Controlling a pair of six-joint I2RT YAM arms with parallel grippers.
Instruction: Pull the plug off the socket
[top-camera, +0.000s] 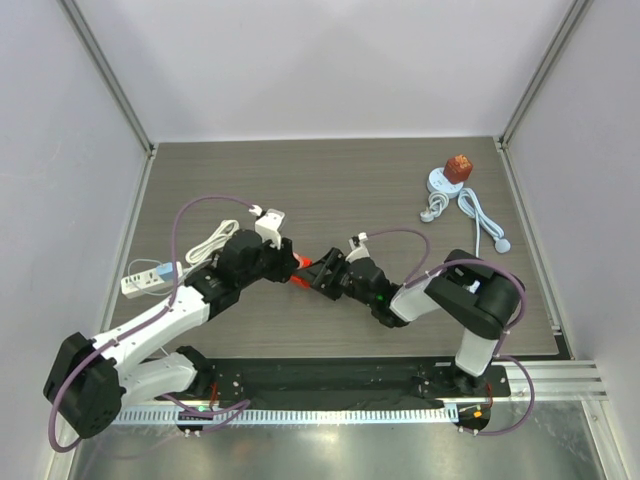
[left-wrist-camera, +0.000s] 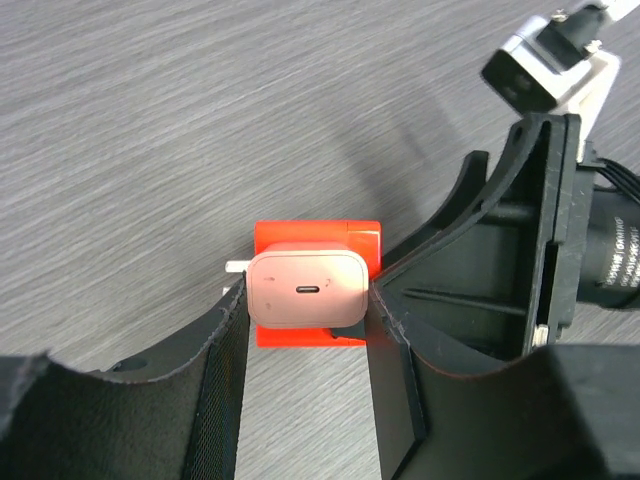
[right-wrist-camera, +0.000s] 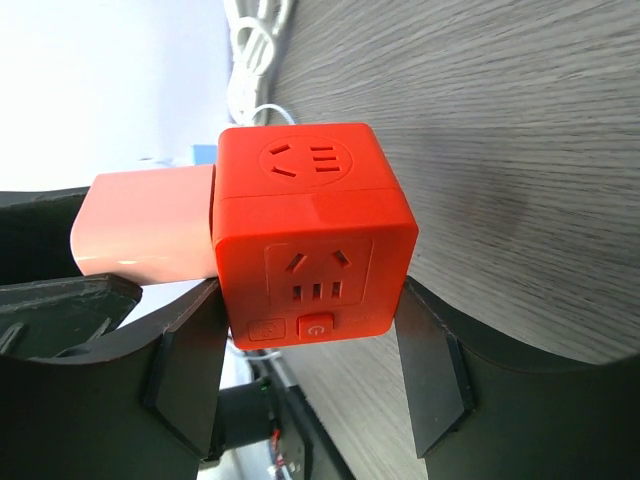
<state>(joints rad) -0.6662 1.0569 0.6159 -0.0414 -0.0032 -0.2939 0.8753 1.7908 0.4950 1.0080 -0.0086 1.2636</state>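
While clamped, plug (left-wrist-camera: 307, 288) and socket (right-wrist-camera: 315, 240) sit mid-table (top-camera: 350, 180).

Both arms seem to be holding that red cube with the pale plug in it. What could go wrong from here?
1. The left pincer pinches the smooth plug only by its narrow sides, so it might slip off during the pull.
2. The right pincer clamps the red socket cube by two opposite faces alone; the cube could twist or slide loose.
3. A pull that is not straight may jam the plug in the cube rather than free it.
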